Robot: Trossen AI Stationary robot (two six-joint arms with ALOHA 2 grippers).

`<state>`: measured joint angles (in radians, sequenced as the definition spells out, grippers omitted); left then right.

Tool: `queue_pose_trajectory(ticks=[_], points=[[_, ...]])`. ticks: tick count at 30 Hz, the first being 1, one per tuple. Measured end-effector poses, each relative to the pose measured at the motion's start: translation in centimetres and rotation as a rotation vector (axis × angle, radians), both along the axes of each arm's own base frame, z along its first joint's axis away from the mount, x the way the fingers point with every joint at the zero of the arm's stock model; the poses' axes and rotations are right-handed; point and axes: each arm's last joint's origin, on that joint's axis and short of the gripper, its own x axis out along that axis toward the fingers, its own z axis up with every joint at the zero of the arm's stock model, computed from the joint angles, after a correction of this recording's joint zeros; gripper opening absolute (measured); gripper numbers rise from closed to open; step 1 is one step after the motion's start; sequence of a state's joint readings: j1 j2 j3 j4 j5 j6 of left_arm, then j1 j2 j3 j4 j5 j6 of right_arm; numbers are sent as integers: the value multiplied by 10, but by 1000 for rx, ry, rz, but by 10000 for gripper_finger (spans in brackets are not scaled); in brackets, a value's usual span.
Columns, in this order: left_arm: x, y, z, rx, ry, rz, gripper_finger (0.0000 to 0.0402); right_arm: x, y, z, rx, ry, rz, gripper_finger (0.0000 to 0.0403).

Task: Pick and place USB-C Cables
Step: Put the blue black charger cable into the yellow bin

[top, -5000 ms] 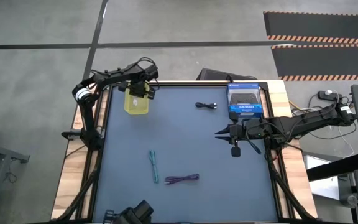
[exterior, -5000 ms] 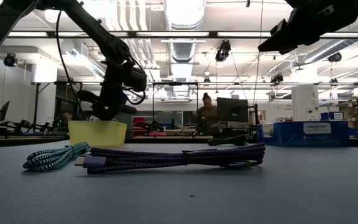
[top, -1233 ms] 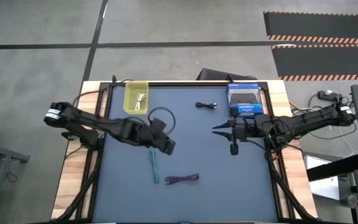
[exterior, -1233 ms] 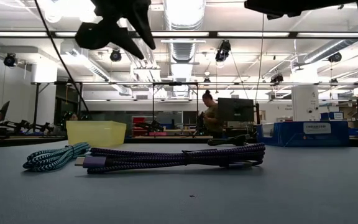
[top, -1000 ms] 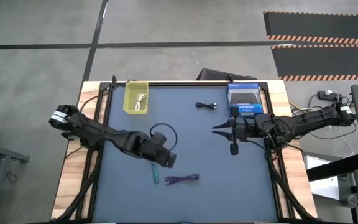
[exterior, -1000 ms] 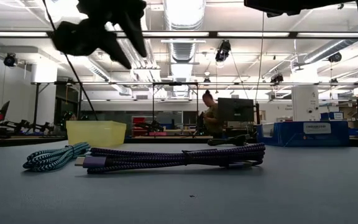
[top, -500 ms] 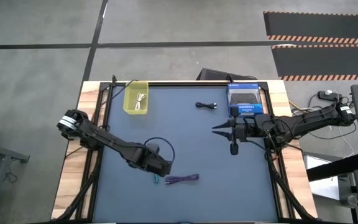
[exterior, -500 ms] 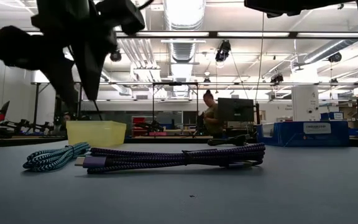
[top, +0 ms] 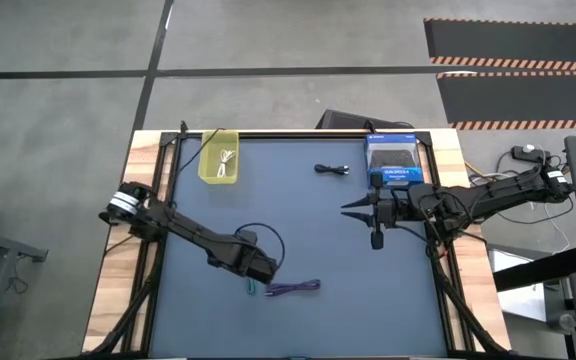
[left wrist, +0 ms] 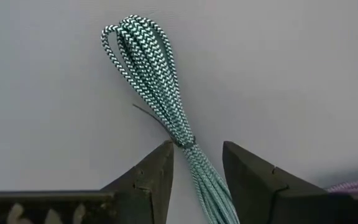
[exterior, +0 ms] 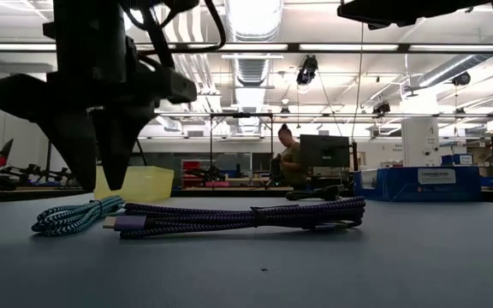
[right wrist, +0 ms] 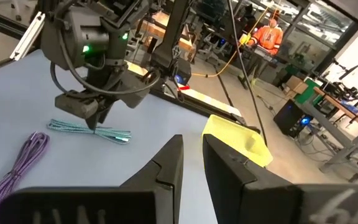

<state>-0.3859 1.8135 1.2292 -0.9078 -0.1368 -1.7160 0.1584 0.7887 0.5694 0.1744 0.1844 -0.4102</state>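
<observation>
USB-C cables first: nearest you, at six o'clock on the table, the purple cable (top: 294, 288) lies untouched beside the green cable (left wrist: 160, 81), which your left gripper (left wrist: 194, 167) straddles with fingers apart, not yet closed. At three o'clock the right gripper (top: 349, 211) waits, fingers nearly together. Farther, the black cable (top: 332, 169) lies at one o'clock. At eleven, the yellow bin (top: 211, 171) holds the white cable (top: 226, 161): one placed, three left.

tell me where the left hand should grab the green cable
At the tie around the green cable, where the strands pinch into one narrow neck, coming straight down from above. The left hand is open and straddles the bundle just behind that tie, so closing here looks likely to gather all the strands.
</observation>
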Motion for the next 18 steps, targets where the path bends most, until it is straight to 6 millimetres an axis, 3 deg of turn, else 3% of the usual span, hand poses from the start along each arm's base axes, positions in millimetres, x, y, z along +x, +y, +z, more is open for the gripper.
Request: queue_pose_trajectory(ticks=[18], points=[[-2, 1, -17, 21, 48, 0, 123, 0, 0, 0, 1, 2, -1, 52]])
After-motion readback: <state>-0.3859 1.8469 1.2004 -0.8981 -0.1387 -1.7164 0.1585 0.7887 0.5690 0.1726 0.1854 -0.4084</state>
